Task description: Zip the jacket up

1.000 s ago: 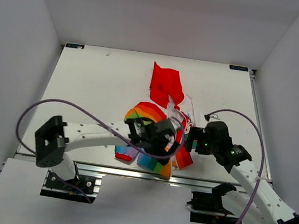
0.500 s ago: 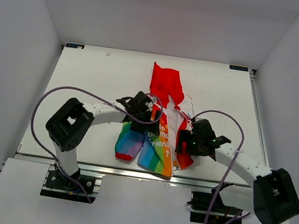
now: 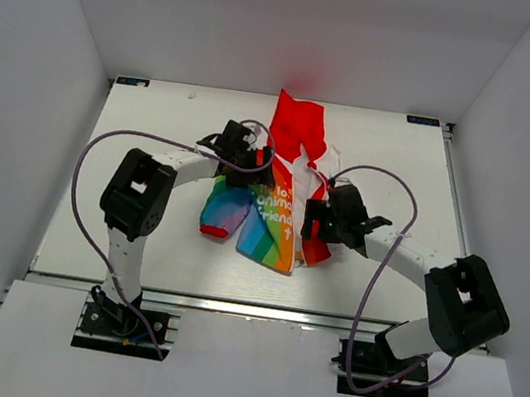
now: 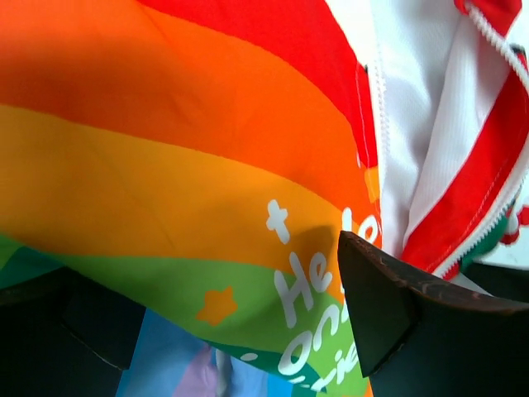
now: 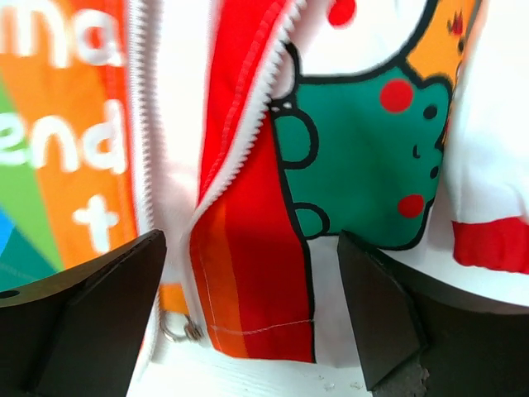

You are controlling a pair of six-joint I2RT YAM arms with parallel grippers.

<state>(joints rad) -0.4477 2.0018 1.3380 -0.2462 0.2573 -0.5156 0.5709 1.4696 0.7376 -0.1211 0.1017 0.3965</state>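
Left wrist view reads best: white lettering (image 4: 310,285) on the rainbow half (image 4: 165,165) gives "He" and below it "on", cut off by a dark finger (image 4: 397,306), with a yellow star (image 4: 216,306) beside it. The right wrist view catches "ma", "end" and a lone "t" in white on orange (image 5: 78,124). From above the wording is too small to make out fully.

The jacket (image 3: 277,215) lies unzipped in the middle of the tabletop (image 3: 154,142), with its red hood (image 3: 295,128) toward the far edge. A striped sleeve (image 3: 224,207) with a red cuff (image 3: 212,231) points toward the near side. White zip teeth (image 5: 140,124) edge both front panels. The white half carries a green cartoon figure (image 5: 364,157) with red cheeks. A small metal ring (image 5: 178,331) sits at the hem.

The left jaws stand wide apart over the rainbow fabric. The right jaws stand equally apart above the zip edges, and neither pair is clamped on anything.
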